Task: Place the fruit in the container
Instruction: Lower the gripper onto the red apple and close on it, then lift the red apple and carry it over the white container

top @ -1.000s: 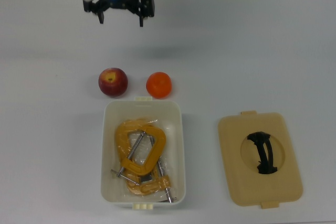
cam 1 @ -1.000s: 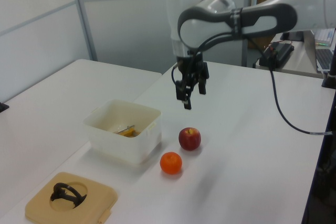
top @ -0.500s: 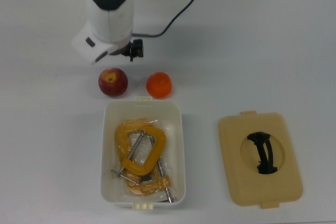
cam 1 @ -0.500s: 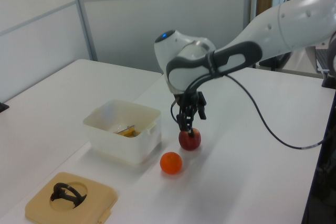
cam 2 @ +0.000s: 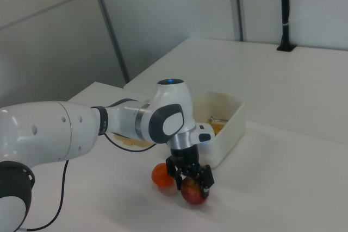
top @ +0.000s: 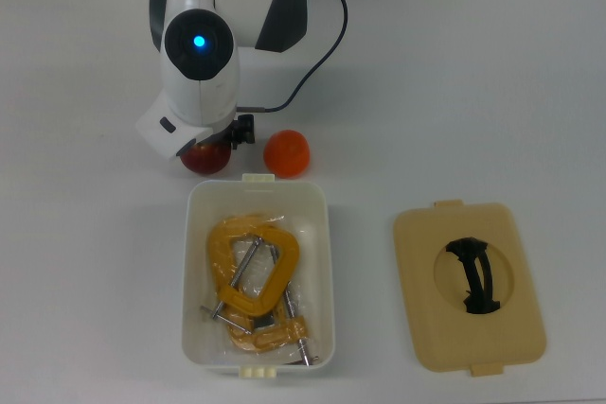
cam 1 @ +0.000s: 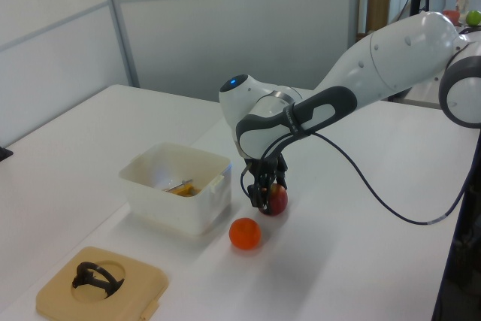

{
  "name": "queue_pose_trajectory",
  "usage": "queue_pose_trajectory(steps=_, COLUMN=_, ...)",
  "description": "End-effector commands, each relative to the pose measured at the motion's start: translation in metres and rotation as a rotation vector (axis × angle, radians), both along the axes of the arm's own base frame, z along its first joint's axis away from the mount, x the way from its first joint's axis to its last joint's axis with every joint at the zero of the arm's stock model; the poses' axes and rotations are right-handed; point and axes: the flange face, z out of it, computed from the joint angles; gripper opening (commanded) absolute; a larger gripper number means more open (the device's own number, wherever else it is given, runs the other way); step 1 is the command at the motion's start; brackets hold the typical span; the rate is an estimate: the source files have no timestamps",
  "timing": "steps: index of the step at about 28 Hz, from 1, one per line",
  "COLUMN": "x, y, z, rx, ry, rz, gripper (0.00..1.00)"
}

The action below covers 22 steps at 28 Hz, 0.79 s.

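Gripper (cam 2: pixel 191 182) reaching down over red apple (cam 2: pixel 192 193), fingers straddling it on both sides in right view; whether pads are pressing it or just standing beside, cannot tell. Apple sitting on white table (top: pixel 473 92), mostly hidden under arm's wrist in top view, just beyond white container's (top: pixel 195 272) short end. Orange (top: pixel 287 152) lying just beside apple, toward top view's right, apart from gripper. Container holding yellow-orange metal clamps (top: pixel 252 281). Tan lid (top: pixel 469 286) with black handle lying flat at top view's right of container.
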Motion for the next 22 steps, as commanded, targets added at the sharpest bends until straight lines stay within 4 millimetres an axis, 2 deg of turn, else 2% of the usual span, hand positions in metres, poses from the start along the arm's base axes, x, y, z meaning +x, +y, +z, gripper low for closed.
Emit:
queue_pose_trajectory(steps=1, x=0.004, y=-0.001, z=0.004, rx=-0.009, ry=-0.025, rz=0.023, gripper=0.52)
queue_pose_trajectory(steps=3, x=0.004, y=-0.001, z=0.007, rx=-0.008, ry=-0.027, rz=0.024, gripper=0.41)
queue_pose_trajectory(steps=5, x=0.002, y=-0.001, z=0.013, rx=-0.009, ry=-0.027, rz=0.028, gripper=0.35)
queue_pose_trajectory(steps=6, x=0.0, y=-0.007, z=0.028, rx=-0.013, ry=-0.036, rz=0.022, gripper=0.33)
queue_pose_trajectory(steps=10, x=-0.01, y=-0.018, z=0.062, rx=-0.016, ry=-0.027, rz=0.041, gripper=0.33)
queue_pose_trajectory(steps=11, x=-0.012, y=-0.021, z=0.074, rx=-0.017, ry=-0.033, rz=0.044, gripper=0.34)
queue_pose_trajectory(steps=12, x=-0.013, y=-0.022, z=0.094, rx=-0.015, ry=-0.062, rz=0.036, gripper=0.34)
queue_pose_trajectory(steps=14, x=-0.01, y=-0.022, z=0.111, rx=-0.016, ry=-0.095, rz=0.03, gripper=0.34)
queue_pose_trajectory(steps=17, x=0.001, y=-0.011, z=0.139, rx=-0.018, ry=-0.163, rz=0.045, gripper=0.34)
queue_pose_trajectory(steps=22, x=0.016, y=-0.002, z=0.159, rx=-0.017, ry=-0.287, rz=0.015, gripper=0.34)
